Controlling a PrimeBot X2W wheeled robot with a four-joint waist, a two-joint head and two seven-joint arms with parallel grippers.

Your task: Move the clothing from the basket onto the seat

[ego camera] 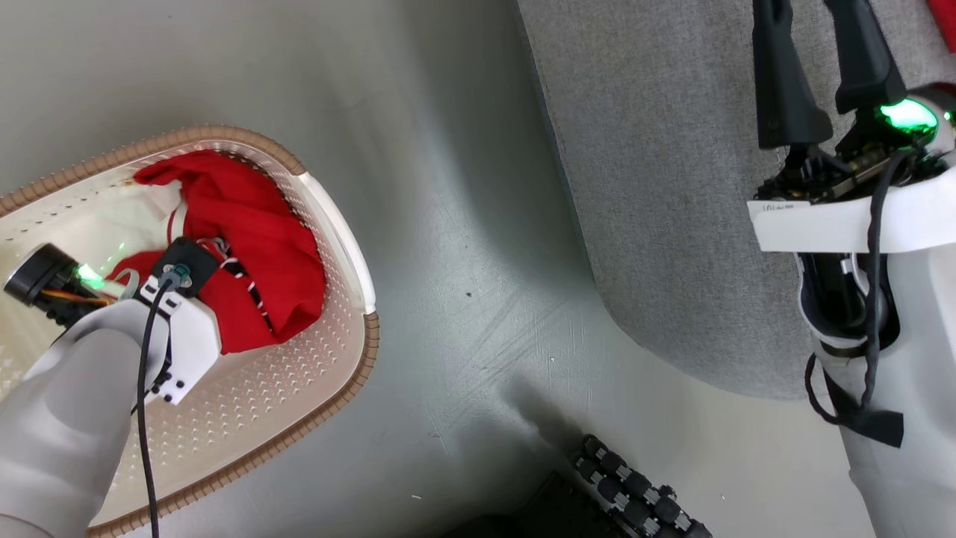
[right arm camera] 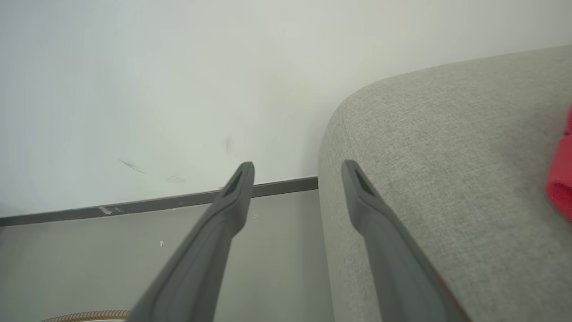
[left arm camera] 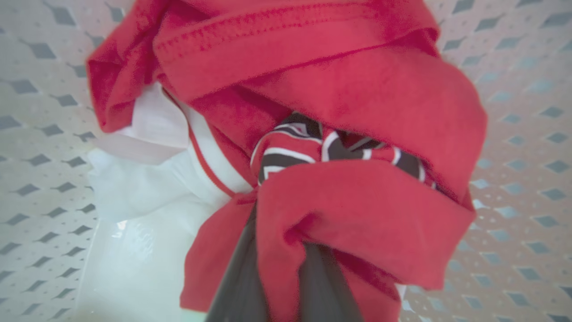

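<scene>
The basket (ego camera: pixel 328 396), cream with a brown rim, stands on the floor at the left. Red clothing (ego camera: pixel 254 232) with white panels and black-and-white trim (left arm camera: pixel 308 150) lies bunched inside it. My left gripper (left arm camera: pixel 281 223) reaches down into the pile, its dark fingers (left arm camera: pixel 237 277) buried in a red fold and shut on it. The light-grey seat (ego camera: pixel 672 187) fills the upper right. My right gripper (right arm camera: pixel 297 170) hovers open over the seat's rounded corner (right arm camera: pixel 447 156), holding nothing. Another red garment (right arm camera: pixel 561 179) lies on the seat at the far right edge.
Grey floor (ego camera: pixel 463 261) separates basket and seat. A black roller wheel of my base (ego camera: pixel 635 493) shows at the bottom. In the right wrist view a pale wall with a dark baseboard (right arm camera: pixel 156 205) stands behind the seat, and the basket's rim (right arm camera: pixel 89 315) peeks in low left.
</scene>
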